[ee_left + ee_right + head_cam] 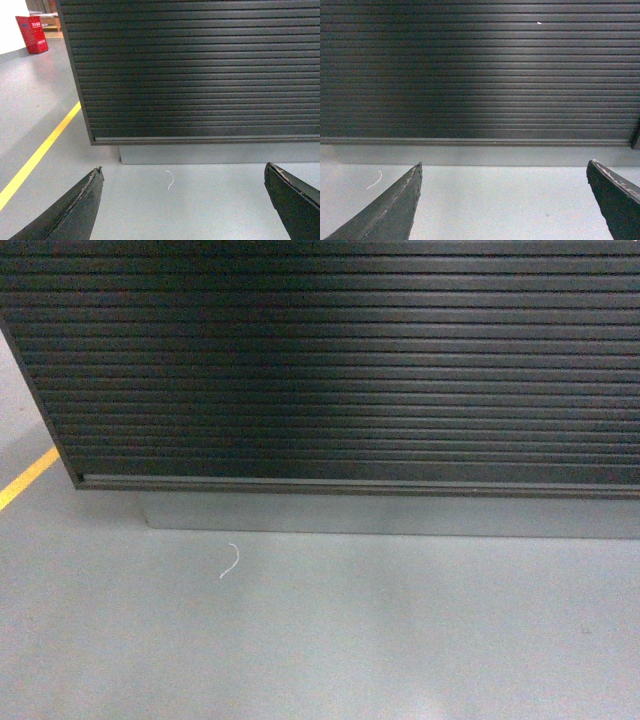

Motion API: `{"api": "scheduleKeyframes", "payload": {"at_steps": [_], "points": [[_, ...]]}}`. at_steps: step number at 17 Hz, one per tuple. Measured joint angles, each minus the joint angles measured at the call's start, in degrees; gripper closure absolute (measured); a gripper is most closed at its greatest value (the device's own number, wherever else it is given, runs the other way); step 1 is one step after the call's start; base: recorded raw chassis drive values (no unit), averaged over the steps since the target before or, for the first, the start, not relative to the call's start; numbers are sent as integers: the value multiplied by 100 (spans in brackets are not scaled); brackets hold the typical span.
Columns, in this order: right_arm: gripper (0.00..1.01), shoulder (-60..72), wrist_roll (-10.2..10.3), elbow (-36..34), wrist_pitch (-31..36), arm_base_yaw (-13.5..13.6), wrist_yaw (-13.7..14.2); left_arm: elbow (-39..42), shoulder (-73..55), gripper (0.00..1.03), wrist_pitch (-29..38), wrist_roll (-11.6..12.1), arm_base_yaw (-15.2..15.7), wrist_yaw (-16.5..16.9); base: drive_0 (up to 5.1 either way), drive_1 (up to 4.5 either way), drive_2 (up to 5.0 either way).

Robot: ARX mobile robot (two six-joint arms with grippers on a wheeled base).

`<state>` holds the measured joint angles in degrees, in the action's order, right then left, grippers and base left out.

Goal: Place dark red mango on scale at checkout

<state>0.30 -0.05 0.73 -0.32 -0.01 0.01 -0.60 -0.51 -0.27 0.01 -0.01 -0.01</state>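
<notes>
On the far left of the left wrist view a red crate (34, 33) stands well away on the grey floor (320, 640), and a yellow line (37, 155) runs along the floor toward the corner of the checkout (330, 360). The ribbed black front of that counter fills the upper part of all three views; only its face and the grey plinth (390, 515) under it show, not its top. A small white scrap (230, 560) lies on the floor just in front of the plinth.

The left gripper (182, 200) is spread wide with nothing between its fingers, and the right gripper (502, 200) is likewise wide apart and empty, both aimed low at the counter's base.

The mango and the scale appear in no view, so their places cannot be told from here.

The main risk, as I judge it, is that the robot stands close to the counter front with both arms low. Rolling forward could knock the fingertips (95, 175) against the ribbed panel or plinth. Raising the arms blind could catch the counter's edge, since the top is out of sight. With no mango in hand, the task seems barely begun.
</notes>
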Motion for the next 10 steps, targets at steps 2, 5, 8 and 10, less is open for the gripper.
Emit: {"api": "scheduleKeyframes", "payload": {"at_steps": [2, 5, 8, 10], "points": [[3, 0, 0, 0, 7, 0, 0, 0, 0, 5, 7, 0, 0, 2, 2, 306, -302], [3, 0, 0, 0, 7, 0, 0, -2, 0, 5, 9, 0, 0, 2, -5, 299, -309], [3, 0, 0, 0, 4, 0, -2, -2, -2, 5, 7, 0, 0, 0, -9, 294, -311], [3, 0, 0, 0, 9, 0, 0, 0, -2, 5, 9, 0, 0, 0, -11, 290, -312]]}}
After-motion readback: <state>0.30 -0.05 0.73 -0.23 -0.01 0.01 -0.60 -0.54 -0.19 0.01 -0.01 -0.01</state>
